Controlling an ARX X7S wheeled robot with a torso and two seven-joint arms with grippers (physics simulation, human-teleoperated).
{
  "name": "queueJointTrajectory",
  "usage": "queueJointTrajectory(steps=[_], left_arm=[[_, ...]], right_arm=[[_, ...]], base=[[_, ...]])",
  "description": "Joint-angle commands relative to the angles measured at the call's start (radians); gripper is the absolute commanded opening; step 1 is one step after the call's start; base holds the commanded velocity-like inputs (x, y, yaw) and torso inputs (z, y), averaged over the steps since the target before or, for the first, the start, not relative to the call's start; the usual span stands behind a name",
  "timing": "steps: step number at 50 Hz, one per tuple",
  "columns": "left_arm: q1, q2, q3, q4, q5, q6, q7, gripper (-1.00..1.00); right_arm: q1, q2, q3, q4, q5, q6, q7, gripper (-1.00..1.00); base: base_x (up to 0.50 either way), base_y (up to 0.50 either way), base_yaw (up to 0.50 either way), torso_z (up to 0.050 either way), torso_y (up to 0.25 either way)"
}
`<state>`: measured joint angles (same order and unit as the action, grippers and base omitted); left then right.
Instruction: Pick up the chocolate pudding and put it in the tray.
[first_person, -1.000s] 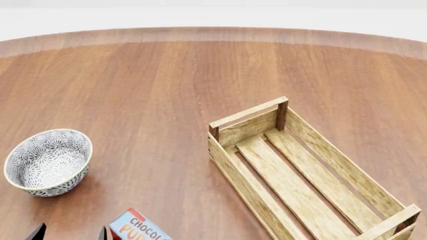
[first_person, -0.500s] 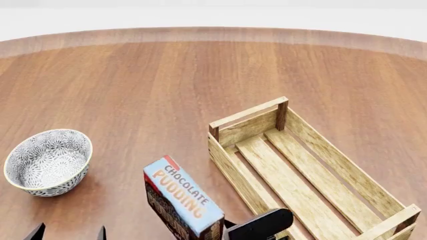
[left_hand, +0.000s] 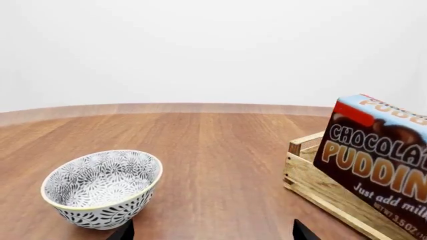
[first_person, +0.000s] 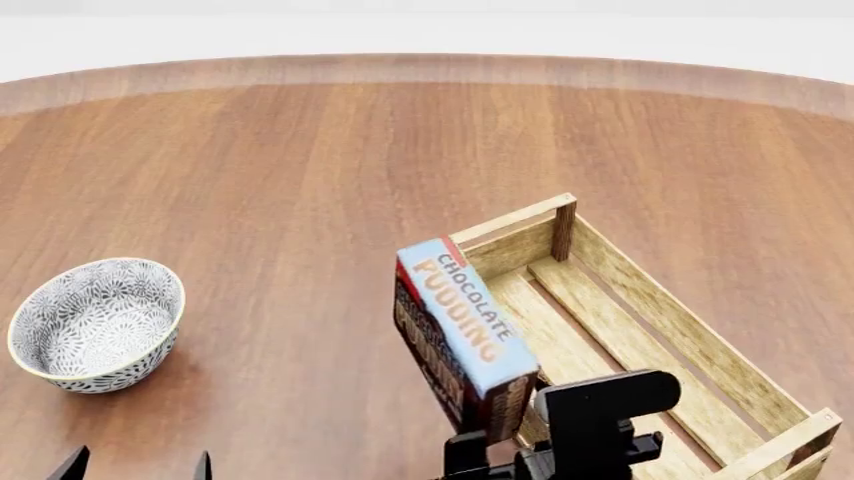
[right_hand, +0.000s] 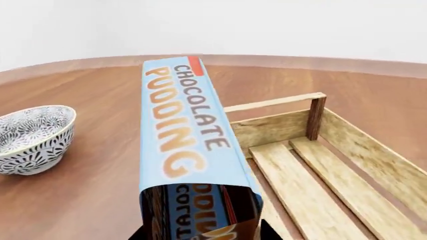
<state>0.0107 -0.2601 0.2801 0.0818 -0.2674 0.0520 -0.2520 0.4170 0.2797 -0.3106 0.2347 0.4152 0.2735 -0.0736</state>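
Observation:
The chocolate pudding (first_person: 461, 330) carton hangs in the air over the near-left wall of the tray (first_person: 694, 345), its light blue lettered top facing up. My right gripper (first_person: 497, 440) is shut on the carton's near end; in the right wrist view the chocolate pudding (right_hand: 187, 135) fills the space between the dark fingers at the frame's bottom edge. From the left wrist camera the chocolate pudding (left_hand: 380, 160) shows its brown front above the tray (left_hand: 320, 187). My left gripper (first_person: 138, 466) stands open near the table's front edge, with only its two fingertips showing and nothing between them.
A grey-white patterned bowl (first_person: 96, 322) sits on the round wooden table (first_person: 320, 160) at the left, just ahead of the left gripper. The bowl (left_hand: 103, 187) also shows close in the left wrist view. The table's curved far edge runs across the back.
The right gripper has carried the pudding carton up and to the right, from the table's front edge to over the tray's near-left wall. The left gripper has not moved.

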Motion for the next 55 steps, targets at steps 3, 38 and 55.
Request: queueJointTrajectory(steps=[3,38,55], left_arm=[[-0.003,-0.002,0.005,-0.004,-0.004,0.002,-0.004,1.00],[-0.007,-0.011,0.019,-0.009,-0.014,0.007,-0.011,1.00],[-0.009,-0.013,0.026,-0.014,-0.013,0.011,-0.018,1.00]], right_arm=[[0.049,0.008,0.055,0.057,-0.009,-0.008,0.024,-1.00],[0.108,0.030,0.125,0.227,-0.036,-0.080,0.106,-1.00],[0.140,0.012,0.141,0.382,-0.072,-0.193,0.133,-1.00]], base=[[0.00,0.00,0.00,0.000,0.000],[0.00,0.00,0.00,0.000,0.000],[0.00,0.00,0.00,0.000,0.001]])
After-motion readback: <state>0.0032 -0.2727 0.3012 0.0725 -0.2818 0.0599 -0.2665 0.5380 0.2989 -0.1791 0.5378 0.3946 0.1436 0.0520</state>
